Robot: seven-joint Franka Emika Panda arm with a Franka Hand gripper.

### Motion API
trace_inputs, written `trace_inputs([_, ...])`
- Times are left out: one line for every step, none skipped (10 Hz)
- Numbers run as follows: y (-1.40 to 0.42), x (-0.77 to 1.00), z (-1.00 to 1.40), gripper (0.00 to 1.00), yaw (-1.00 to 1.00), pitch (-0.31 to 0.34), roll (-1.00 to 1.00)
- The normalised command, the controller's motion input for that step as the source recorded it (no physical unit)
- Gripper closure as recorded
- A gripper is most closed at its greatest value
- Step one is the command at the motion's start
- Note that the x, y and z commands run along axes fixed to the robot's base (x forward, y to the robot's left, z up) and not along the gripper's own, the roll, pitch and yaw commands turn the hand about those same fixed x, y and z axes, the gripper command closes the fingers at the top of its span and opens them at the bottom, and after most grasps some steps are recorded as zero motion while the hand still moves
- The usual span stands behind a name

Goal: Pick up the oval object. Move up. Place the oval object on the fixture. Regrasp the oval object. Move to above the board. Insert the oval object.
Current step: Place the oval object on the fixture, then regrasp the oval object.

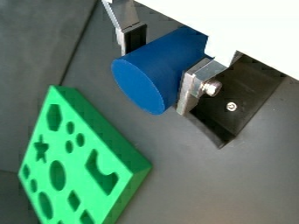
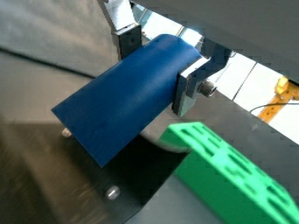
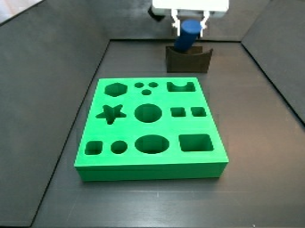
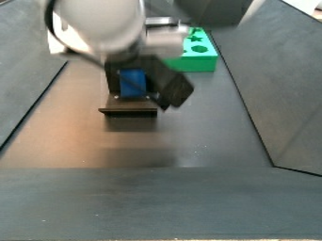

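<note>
Clamped between the end effector's (image 1: 163,59) silver fingers, the peg (image 1: 156,70) hangs just above the fixture (image 3: 187,60), behind the board (image 3: 149,125). Released off-centre, it could roll out of the notch.

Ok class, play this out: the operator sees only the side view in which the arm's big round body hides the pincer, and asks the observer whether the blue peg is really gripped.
Operator: Is the peg gripped?
Observer: Yes. In both wrist views the pincer has its silver fingers pressed on opposite sides of the peg.
Operator: Where is it over the fixture?
Observer: In a side view the peg hangs right above the fixture; I cannot tell whether they touch.
Operator: Is the board ready?
Observer: That side view shows the whole board, lying apart from the fixture, with every hole empty.
</note>
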Motion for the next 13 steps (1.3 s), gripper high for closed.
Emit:
trace_inputs([0.12, 0.17, -0.82, 1.0, -0.2, 0.003, -0.18])
trace_inputs([0.11, 0.15, -0.7, 1.0, -0.18, -0.013, -0.18])
trace_inputs([0.09, 0.13, -0.51, 1.0, -0.16, -0.029, -0.17])
trace_inputs([0.08, 0.1, -0.33, 1.0, -0.12, -0.048, -0.15])
trace_inputs([0.1, 0.08, -0.29, 1.0, -0.09, -0.07, -0.13])
trace_inputs([0.1, 0.07, -0.29, 1.0, -0.08, -0.071, -0.13])
trace_inputs([0.1, 0.07, -0.29, 1.0, -0.05, -0.07, -0.13])
trace_inputs([-0.5, 0.0, -0.17, 1.0, 0.0, 0.0, 0.0])
trace_inputs([0.0, 0.0, 0.0, 0.0, 0.0, 0.0, 0.0])
trace_inputs([0.0, 0.0, 1.0, 0.0, -0.04, -0.011, 0.03])
trace_inputs([0.0, -0.01, 1.0, 0.0, -0.04, -0.009, 0.03])
trace_inputs([0.0, -0.02, 1.0, 0.0, -0.02, -0.002, 0.04])
trace_inputs([0.0, -0.03, 1.0, 0.0, -0.01, 0.002, 0.05])
